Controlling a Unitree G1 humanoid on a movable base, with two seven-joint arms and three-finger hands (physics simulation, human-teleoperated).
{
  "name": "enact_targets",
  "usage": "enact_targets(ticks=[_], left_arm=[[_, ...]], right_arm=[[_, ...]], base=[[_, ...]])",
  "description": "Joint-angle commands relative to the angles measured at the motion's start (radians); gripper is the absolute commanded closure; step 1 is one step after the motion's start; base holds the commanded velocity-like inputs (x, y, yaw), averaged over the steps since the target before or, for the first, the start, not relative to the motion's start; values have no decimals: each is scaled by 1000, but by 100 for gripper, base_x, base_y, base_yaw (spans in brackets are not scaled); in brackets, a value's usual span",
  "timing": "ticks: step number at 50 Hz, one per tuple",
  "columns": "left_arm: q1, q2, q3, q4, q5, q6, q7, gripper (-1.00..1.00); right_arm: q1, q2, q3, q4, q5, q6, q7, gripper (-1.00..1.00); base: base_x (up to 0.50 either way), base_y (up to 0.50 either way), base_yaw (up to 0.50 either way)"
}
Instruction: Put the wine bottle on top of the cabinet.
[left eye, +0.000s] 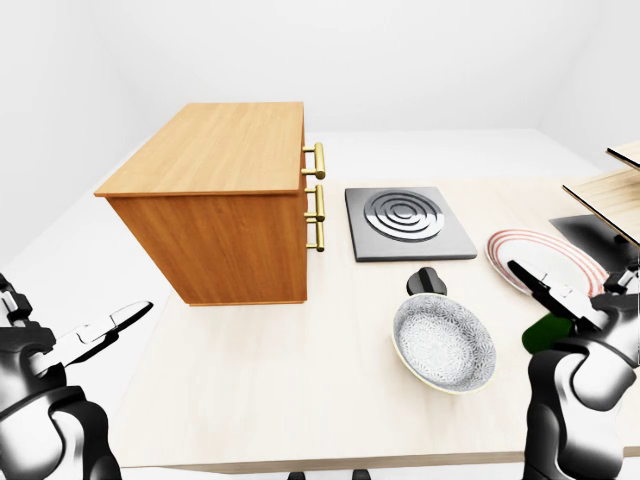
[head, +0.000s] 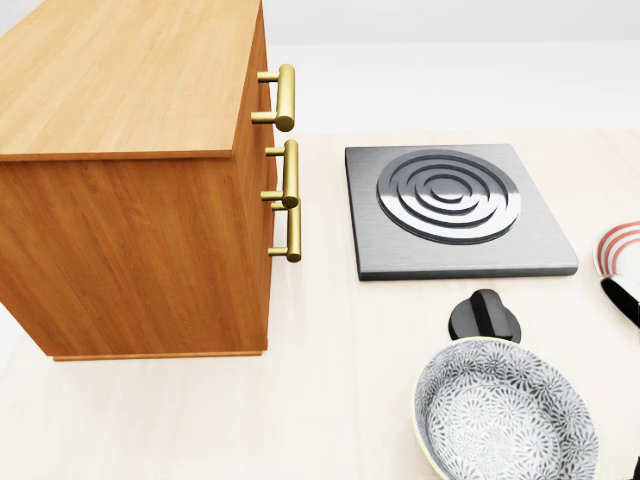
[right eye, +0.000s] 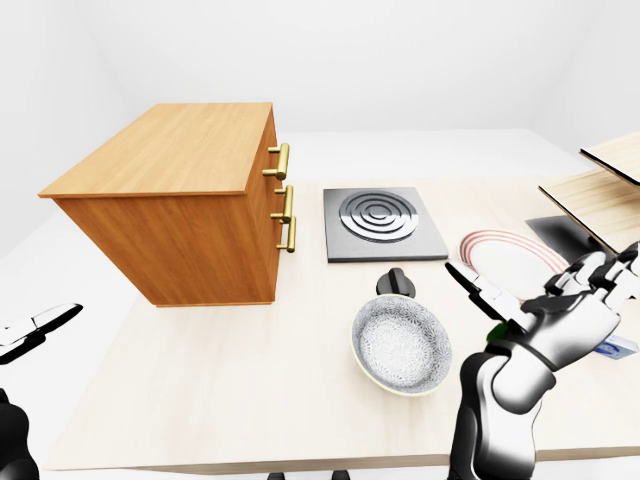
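Observation:
The wooden cabinet with brass handles stands at the left of the table, its flat top bare. A dark green part of the wine bottle shows low on the table to the right of the patterned bowl; most of it is hidden behind my right hand. That hand hovers over it, open with fingers spread, not closed round it. In the head view only one right fingertip enters at the right edge. My left hand hangs open off the table's left side.
A steel hob plate lies right of the cabinet, with a black knob below it. A red-rimmed plate sits further right. Wooden shelf boards and a dark slab stand at the right edge.

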Motion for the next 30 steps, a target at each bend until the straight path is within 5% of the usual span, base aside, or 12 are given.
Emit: enact_targets(ticks=[1, 18, 30], left_arm=[[0, 0, -1, 0, 1, 0, 2, -100], [2, 0, 2, 10, 1, 0, 3, -100], [4, -3, -3, 14, 6, 0, 3, -100]], right_arm=[[3, -11, -66, -38, 39, 0, 0, -100], [4, -86, -254, -46, 173, 0, 0, -100], [16, -98, -290, 21, 213, 0, 0, -100]], base=[[0, 0, 0], [0, 0, 0], [0, 0, 0]])
